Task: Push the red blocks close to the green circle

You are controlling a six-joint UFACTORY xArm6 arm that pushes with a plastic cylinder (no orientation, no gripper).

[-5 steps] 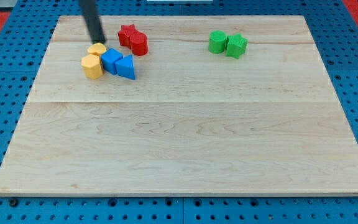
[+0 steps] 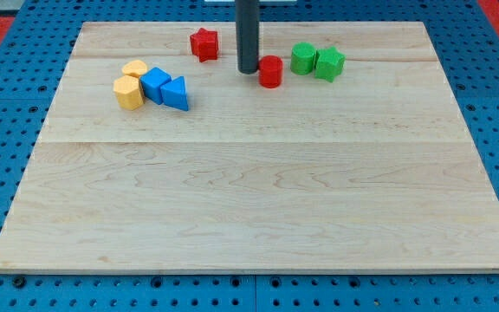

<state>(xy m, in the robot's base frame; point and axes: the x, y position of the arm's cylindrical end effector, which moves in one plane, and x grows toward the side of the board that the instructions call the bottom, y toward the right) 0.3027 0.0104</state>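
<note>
My tip (image 2: 248, 69) rests on the board just left of a red round block (image 2: 270, 71), touching or nearly touching it. That red block sits a short gap left of the green round block (image 2: 302, 59). A green star-like block (image 2: 329, 63) stands against the green round one on its right. A red star block (image 2: 204, 44) sits alone further left, near the view's top edge of the board.
A cluster lies at the view's upper left: two yellow blocks (image 2: 129, 91) (image 2: 134, 69), a blue cube (image 2: 155, 85) and a blue triangle (image 2: 176, 93). The wooden board (image 2: 258, 199) lies on a blue pegboard.
My tip moved from the yellow blocks to the right. The red round block slid right, close to the green circle. The red star shifted slightly right and up, apart from it.
</note>
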